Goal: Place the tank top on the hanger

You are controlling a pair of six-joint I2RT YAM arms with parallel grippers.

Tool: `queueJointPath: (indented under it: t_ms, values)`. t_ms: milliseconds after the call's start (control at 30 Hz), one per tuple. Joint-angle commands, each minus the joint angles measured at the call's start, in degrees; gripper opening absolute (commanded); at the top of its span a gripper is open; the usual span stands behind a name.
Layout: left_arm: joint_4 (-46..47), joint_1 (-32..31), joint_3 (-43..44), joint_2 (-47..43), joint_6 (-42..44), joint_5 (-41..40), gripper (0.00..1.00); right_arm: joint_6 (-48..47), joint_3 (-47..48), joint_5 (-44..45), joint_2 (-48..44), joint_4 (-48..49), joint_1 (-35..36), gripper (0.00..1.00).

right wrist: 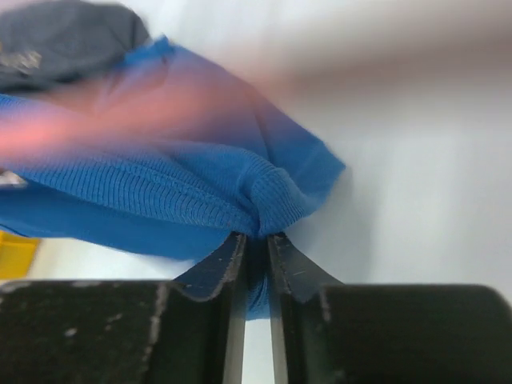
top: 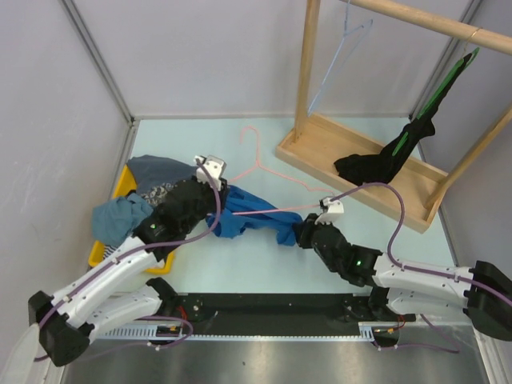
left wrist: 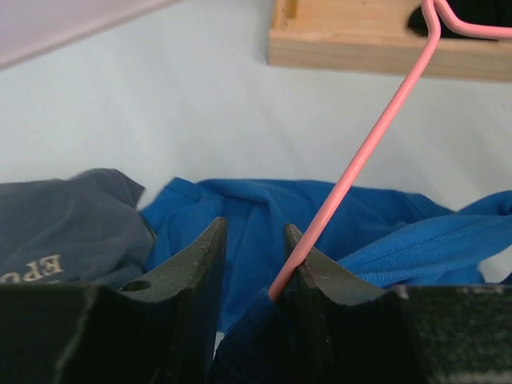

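The royal-blue tank top (top: 248,218) is held up off the table, stretched between my two grippers. The pink wire hanger (top: 258,158) is held up off the table by my left gripper, and one wire runs into the fabric. My left gripper (top: 222,194) is at the top's left end. In the left wrist view its jaws (left wrist: 254,232) stand apart, the hanger wire (left wrist: 376,132) leans on the right finger's inner face, and blue fabric (left wrist: 264,200) lies between and beyond the fingers. My right gripper (top: 290,232) is shut on a fold at the top's right end, pinched between the fingers (right wrist: 254,238) with the fabric (right wrist: 160,184) bunched beyond them.
A wooden rack base (top: 360,172) stands at the back right, with a light blue hanger (top: 336,60) and a green hanger with black cloth (top: 384,160) on its rail. At the left a dark grey shirt (top: 156,170) and a teal garment (top: 120,216) lie on a yellow bin (top: 124,184).
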Motion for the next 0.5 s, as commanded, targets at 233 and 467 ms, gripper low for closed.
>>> queueJointPath:
  t_ms: [233, 467]
  values:
    - [2.2, -2.9, -0.6, 8.6, -5.8, -5.1, 0.0, 8.8, -2.7, -6.6, 0.1, -10.4, 3.4, 0.54]
    - [1.6, -3.0, 0.0, 10.9, -6.5, -4.3, 0.0, 13.5, -3.2, -7.9, 4.8, -5.4, 8.9, 0.67]
